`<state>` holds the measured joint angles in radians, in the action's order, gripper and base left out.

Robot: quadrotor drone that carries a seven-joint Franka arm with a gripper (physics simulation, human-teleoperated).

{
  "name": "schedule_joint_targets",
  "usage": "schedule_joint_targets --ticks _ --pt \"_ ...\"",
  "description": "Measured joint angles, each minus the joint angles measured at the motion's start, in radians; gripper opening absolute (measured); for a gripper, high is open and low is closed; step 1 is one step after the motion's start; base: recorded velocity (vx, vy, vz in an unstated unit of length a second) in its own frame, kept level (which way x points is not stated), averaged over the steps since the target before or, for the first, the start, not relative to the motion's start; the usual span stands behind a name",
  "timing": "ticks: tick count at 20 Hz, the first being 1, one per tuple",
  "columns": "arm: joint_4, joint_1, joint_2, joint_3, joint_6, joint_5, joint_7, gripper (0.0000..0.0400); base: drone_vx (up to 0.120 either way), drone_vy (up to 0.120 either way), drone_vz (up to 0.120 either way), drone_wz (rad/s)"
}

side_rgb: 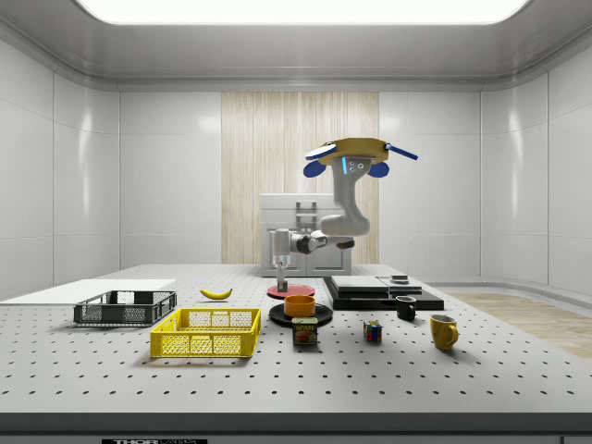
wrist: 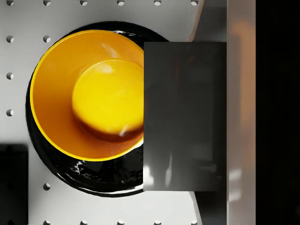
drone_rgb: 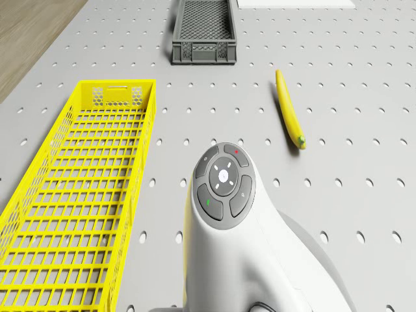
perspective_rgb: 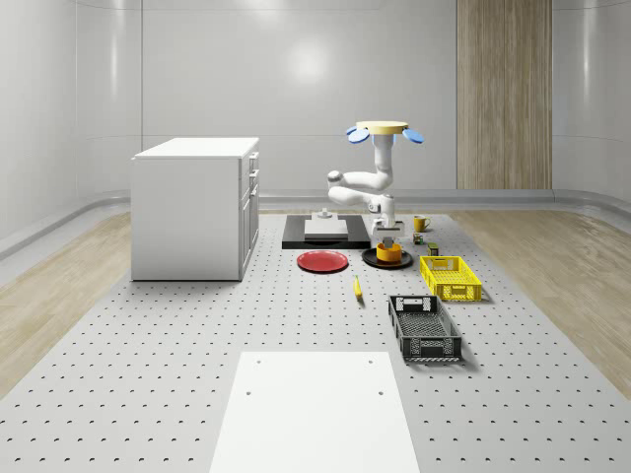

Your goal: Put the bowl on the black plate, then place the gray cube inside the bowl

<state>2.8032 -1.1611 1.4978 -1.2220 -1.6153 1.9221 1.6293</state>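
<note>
1. Drone [perspective_rgb: 383, 130]: hovering above the perforated table [perspective_rgb: 177, 335], near the black platform [perspective_rgb: 296, 239] at the far end, arm folded down toward the plates.
2. Gripper [perspective_rgb: 390, 235]: pointing downward directly over the orange bowl, fingers closed on the gray cube. In the wrist view 1 finger [wrist: 241, 112] lies flat against the cube's side.
3. Gray cube [wrist: 185, 115]: held in the air above the bowl, offset toward 1 side of its rim, not touching it.
4. Orange bowl [wrist: 93, 93]: upright, seated on the black plate [wrist: 93, 180], nothing inside.
5. Red plate [perspective_rgb: 322, 261]: just beside the black plate, on the whole-scene view's left.
6. Banana [drone_rgb: 289, 109]: lying on the table between the plates and the black crate.
7. Yellow crate [drone_rgb: 84, 188]: on the table near the black plate, on the whole-scene view's right.
8. Black crate [drone_rgb: 201, 29]: beyond the yellow crate, nearer the white mat [perspective_rgb: 315, 414].
9. Yellow mug [side_rgb: 443, 330], black mug [side_rgb: 405, 308], colour-puzzle cube [side_rgb: 372, 331], tin can [side_rgb: 304, 331]: standing apart in the side view's foreground.
10. White cabinet [perspective_rgb: 195, 207]: at the whole-scene view's left.
</note>
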Motion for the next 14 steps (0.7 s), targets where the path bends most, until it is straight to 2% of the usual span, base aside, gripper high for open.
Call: schedule_joint_targets --ticks 2,6,11,13,14 --pt "0.000 0.000 0.001 0.000 -0.001 0.000 0.000 0.0251 -0.120 0.100 0.000 0.000" --pt "0.000 -0.001 0.002 0.000 -0.002 -0.001 0.001 0.0251 -0.120 0.000 0.000 0.000" --pt "0.000 -0.002 0.004 -0.001 -0.004 -0.002 0.001 0.0251 -0.120 0.000 -0.112 0.000" --pt "0.000 -0.002 0.005 -0.001 -0.004 -0.002 0.001 0.0251 -0.120 0.000 -0.040 0.000" --pt "0.000 -0.002 0.005 -0.001 -0.005 -0.002 0.001 0.0251 0.000 0.000 0.000 0.000"
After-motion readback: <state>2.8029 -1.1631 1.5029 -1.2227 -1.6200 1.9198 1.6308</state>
